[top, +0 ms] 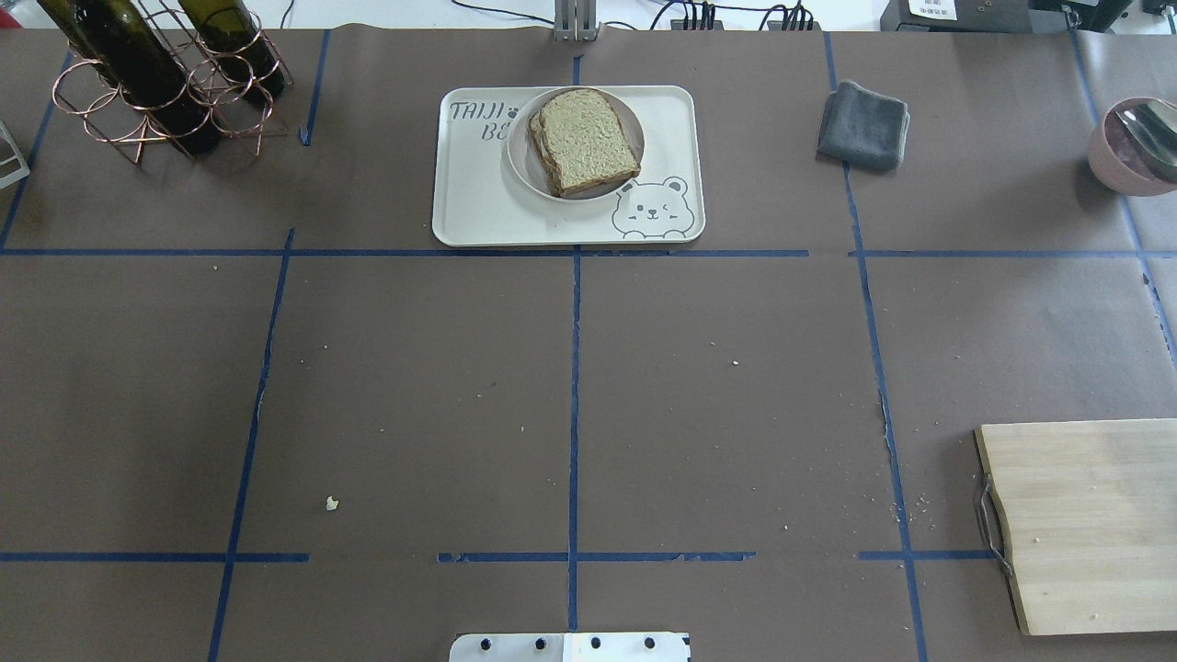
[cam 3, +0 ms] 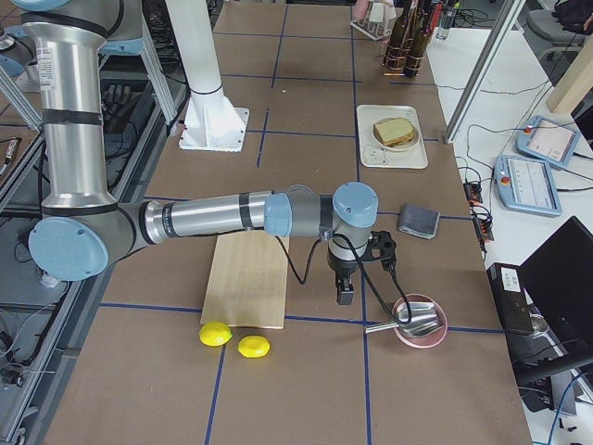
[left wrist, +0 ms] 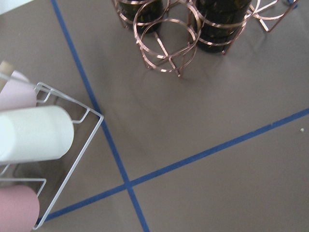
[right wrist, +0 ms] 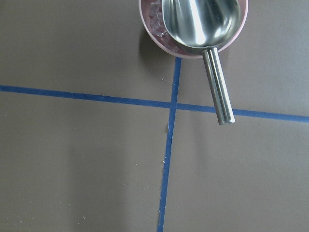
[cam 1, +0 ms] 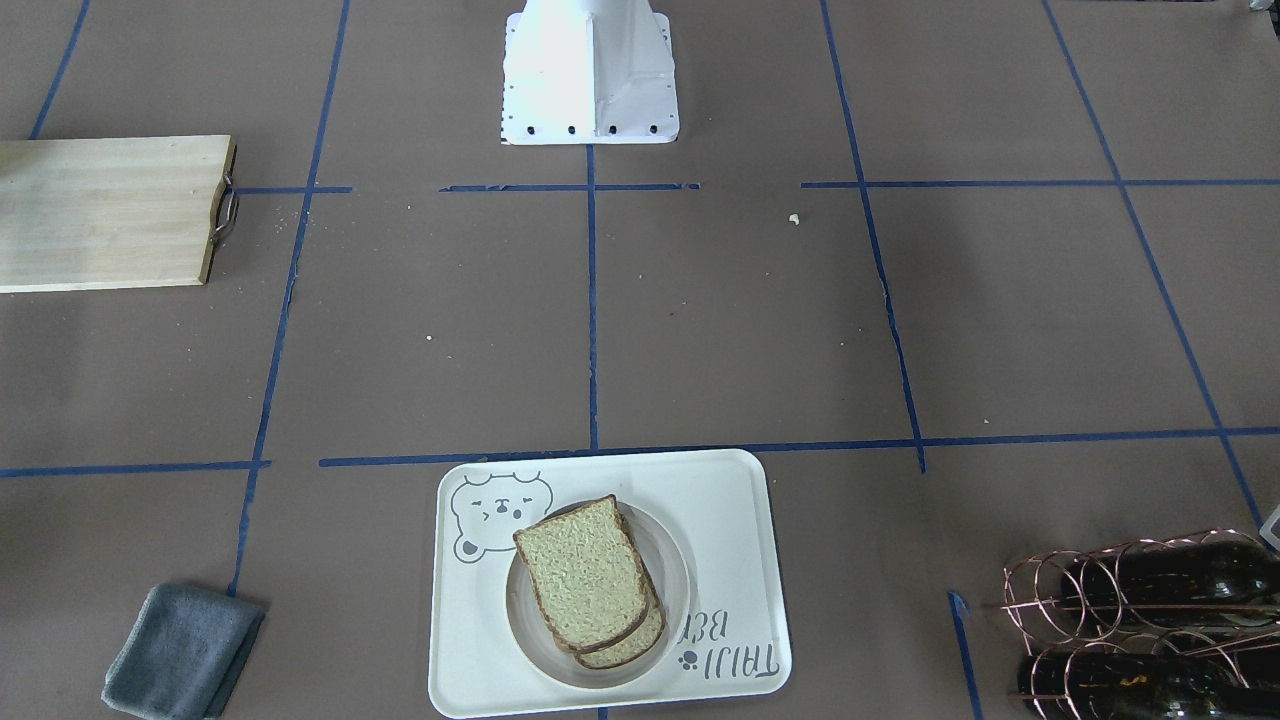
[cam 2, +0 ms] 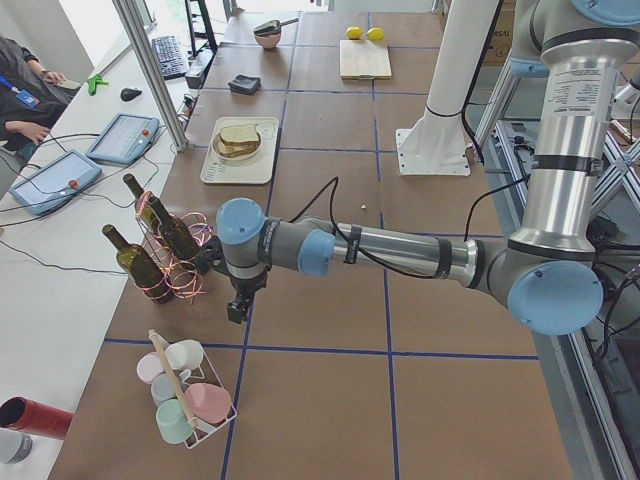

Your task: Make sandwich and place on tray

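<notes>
The sandwich (cam 1: 585,580) is two tan bread slices with dark crusts, stacked on a small round white plate (cam 1: 672,560). The plate stands on the cream bear tray (cam 1: 730,520) at the table's far middle. Both also show in the overhead view: the sandwich (top: 587,138) and the tray (top: 469,202). No egg shows; whether one lies between the slices is hidden. My left gripper (cam 2: 236,312) hangs near the bottle rack, far from the tray. My right gripper (cam 3: 345,297) hangs by the pink bowl. Both show only in side views, so I cannot tell whether they are open or shut.
A wooden cutting board (top: 1085,515) lies on my right, with two lemons (cam 3: 232,338) beyond it. A grey cloth (top: 862,124), a pink bowl with a metal scoop (top: 1131,142), a copper bottle rack (top: 156,83) and a wire mug rack (cam 2: 185,395) stand around the table's edges.
</notes>
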`<state>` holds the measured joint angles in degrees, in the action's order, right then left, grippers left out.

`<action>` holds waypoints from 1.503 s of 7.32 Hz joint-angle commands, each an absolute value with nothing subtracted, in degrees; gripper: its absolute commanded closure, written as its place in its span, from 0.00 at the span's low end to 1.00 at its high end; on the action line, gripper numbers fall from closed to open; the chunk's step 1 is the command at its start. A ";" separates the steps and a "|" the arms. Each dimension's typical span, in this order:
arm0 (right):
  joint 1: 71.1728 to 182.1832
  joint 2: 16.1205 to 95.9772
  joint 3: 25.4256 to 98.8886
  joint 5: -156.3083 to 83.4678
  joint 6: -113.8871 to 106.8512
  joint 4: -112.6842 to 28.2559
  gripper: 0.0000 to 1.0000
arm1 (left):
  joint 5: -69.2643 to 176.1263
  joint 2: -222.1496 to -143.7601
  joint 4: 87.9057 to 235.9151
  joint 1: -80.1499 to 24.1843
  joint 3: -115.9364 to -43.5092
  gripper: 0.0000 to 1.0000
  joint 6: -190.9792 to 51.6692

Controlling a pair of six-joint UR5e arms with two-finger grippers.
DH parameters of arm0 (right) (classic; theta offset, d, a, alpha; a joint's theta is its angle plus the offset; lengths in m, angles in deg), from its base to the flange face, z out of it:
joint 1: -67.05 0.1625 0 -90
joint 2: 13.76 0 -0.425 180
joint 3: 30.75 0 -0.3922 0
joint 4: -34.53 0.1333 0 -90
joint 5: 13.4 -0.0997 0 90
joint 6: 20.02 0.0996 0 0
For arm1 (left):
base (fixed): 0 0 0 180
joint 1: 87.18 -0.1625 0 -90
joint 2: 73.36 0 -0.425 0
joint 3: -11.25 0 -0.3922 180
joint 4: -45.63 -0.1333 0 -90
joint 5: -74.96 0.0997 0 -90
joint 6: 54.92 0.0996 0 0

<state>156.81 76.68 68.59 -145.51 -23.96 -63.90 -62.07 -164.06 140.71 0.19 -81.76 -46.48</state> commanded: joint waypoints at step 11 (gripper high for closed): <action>157.13 81.16 72.87 -145.76 -24.06 -64.26 0.00 | -66.45 -154.66 142.57 3.53 -86.22 0.00 -46.31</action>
